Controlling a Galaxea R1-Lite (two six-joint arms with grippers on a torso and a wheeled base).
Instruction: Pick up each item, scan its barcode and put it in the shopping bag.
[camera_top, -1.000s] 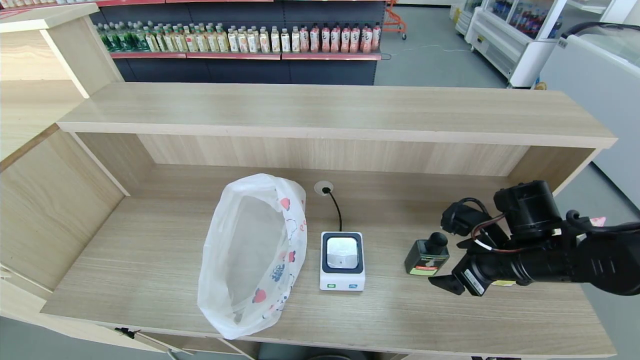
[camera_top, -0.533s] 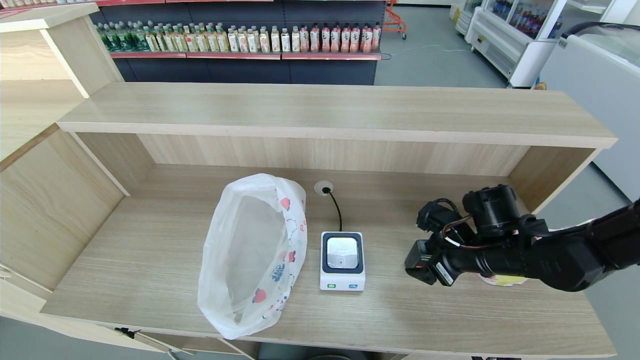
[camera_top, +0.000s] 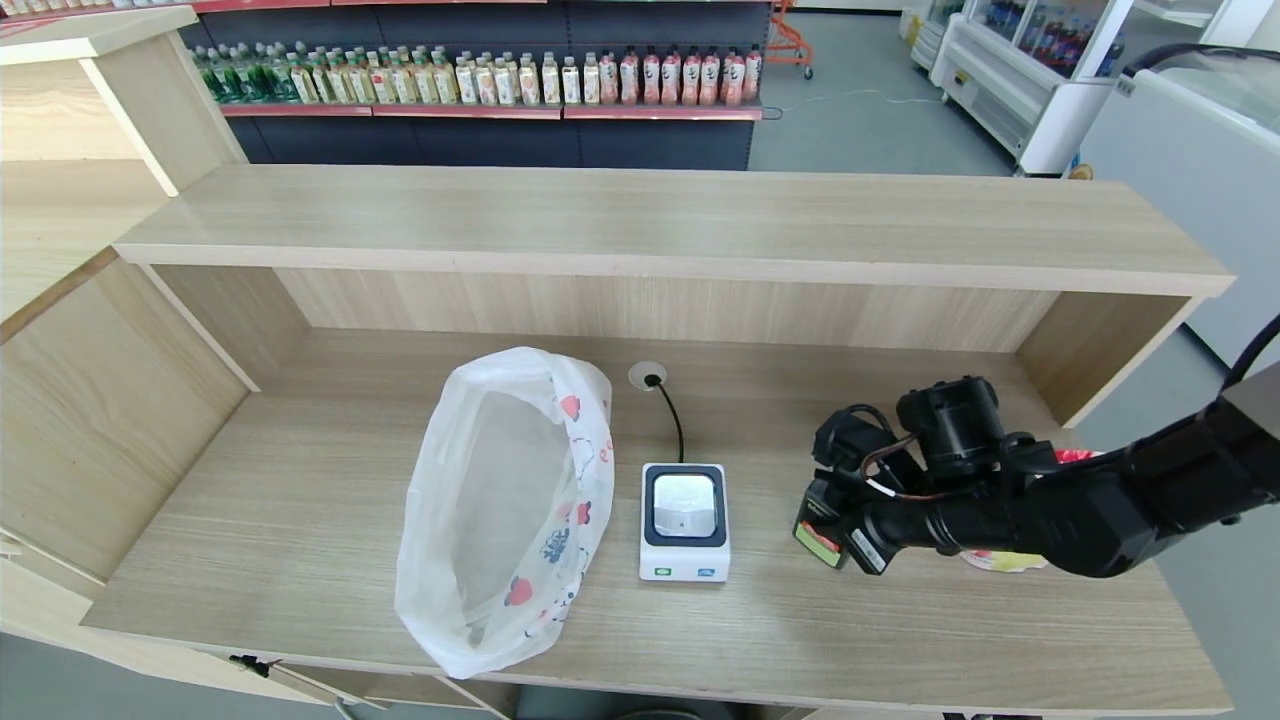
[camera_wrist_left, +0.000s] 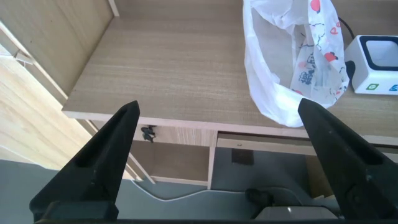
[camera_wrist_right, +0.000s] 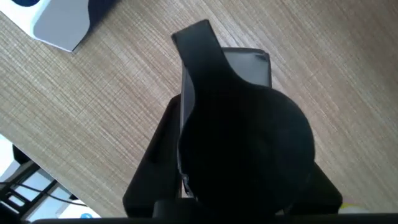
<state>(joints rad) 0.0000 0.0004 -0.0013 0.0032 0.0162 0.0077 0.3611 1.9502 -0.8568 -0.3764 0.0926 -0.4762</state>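
The right gripper (camera_top: 838, 528) is clamped around a small dark bottle (camera_top: 812, 530). The bottle sits between its fingers with a green-and-red label showing at the tips, over the right half of the counter (camera_top: 300, 520). Near it to the left stands the white scanner (camera_top: 684, 520), and beyond that the open shopping bag (camera_top: 510, 500). The left gripper (camera_wrist_left: 217, 155) hangs off the counter's front edge, fingers spread wide and empty.

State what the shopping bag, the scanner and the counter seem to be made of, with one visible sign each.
Shopping bag: thin plastic film, glossy; translucent and crumpled.
Scanner: apparently hard plastic housing, smooth white, with a reflective window, glass or clear plastic.
Counter: wood-look board, matt, likely laminate; regular grain.
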